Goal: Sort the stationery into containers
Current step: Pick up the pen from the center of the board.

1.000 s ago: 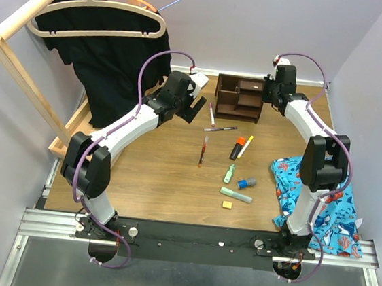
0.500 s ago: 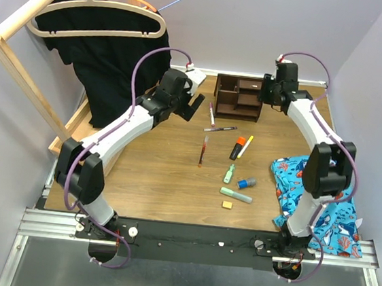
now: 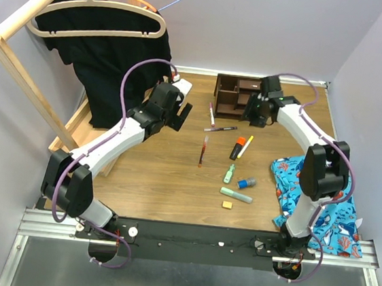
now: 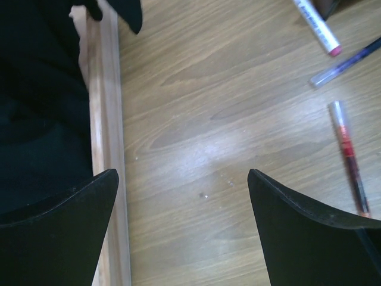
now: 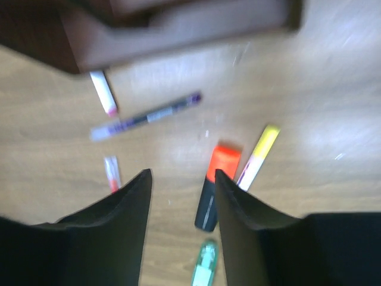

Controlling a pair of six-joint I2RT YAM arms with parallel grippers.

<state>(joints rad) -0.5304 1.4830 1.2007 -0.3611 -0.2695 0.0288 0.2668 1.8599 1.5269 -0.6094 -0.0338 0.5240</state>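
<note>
Right gripper hangs just in front of the organizer, fingers parted, nothing between them. Its wrist cam looks straight down on the orange highlighter, so I read that as the next pick. Left gripper sits left of the organizer by the rack base, fingers wide, empty; probably kept clear of the right arm's lane. Stationery lies flat in front of the organizer: pink pen and purple pen closest, then red pen and yellow highlighter, then green highlighter, tube, long green highlighter, eraser farthest. Organizer contents: can't tell.
</note>
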